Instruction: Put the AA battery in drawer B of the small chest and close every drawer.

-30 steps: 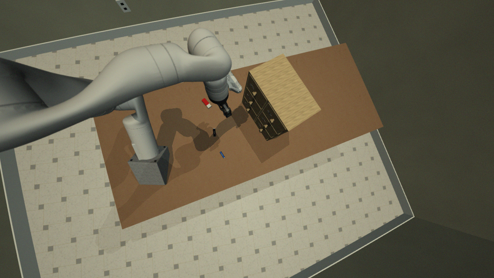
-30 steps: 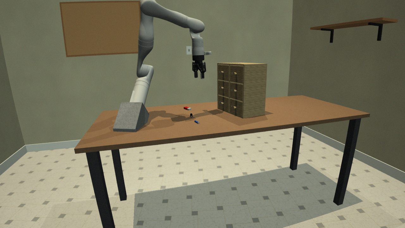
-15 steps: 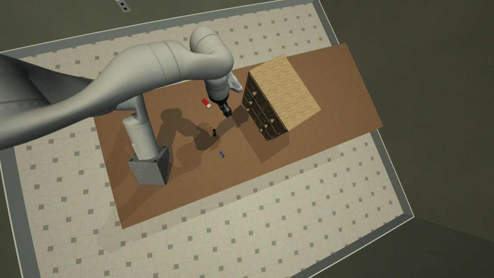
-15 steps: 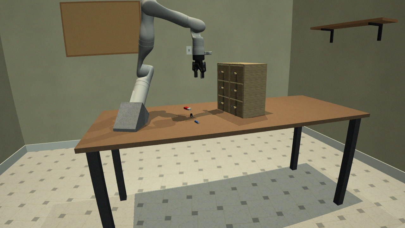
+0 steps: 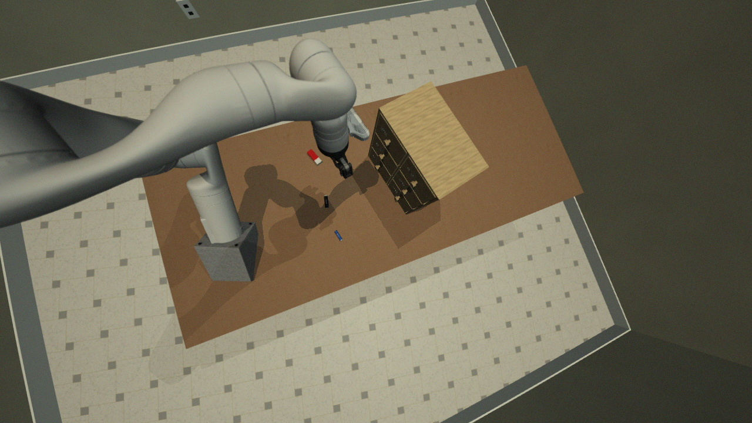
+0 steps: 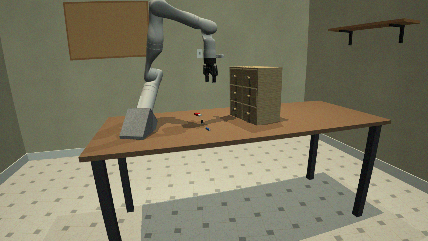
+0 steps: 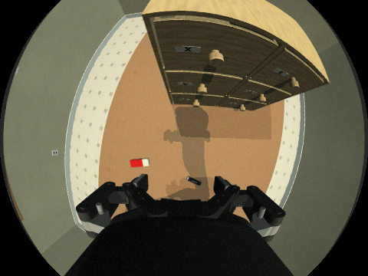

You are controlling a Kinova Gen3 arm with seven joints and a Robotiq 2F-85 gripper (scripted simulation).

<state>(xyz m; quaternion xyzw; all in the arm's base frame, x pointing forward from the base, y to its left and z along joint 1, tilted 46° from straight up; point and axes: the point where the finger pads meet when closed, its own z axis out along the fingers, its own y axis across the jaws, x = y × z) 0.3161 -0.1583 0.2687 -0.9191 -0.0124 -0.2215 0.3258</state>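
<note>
Gripper (image 6: 210,78) hangs high above the table (image 6: 299,119), pointing down, level with the top drawer row of the chest (image 6: 266,92) and just off its front. Fingers spread fully, nothing between them.

Which small object is the battery can't be settled. Two candidates lie on the table well short of the chest: a dark cylinder (image 5: 325,201) and a blue one (image 5: 339,236). A red-and-white block (image 5: 314,155) sits farther back.

Wrist view: gives the drawer fronts close up, with six knobs and small label plates; one top plate reads X, the other letters are too blurred to read. All six drawers look pushed in. It also shows the block (image 7: 139,162) and the dark cylinder (image 7: 192,180) below the fingers; the blue one is out of frame.

Top view: alone shows the spacing of the three small items, and the gripper's shadow falling near the chest's foot.

Exterior view: alone gives height. The gripper is far above the tabletop items. The arm's grey base (image 6: 136,124) sits at the table's left end.

Surface: brown wood top on black legs. Room: olive walls, pale tiled floor with dark diamonds, a corkboard (image 6: 104,29) behind the arm, a wall shelf (image 6: 373,25) upper right.
</note>
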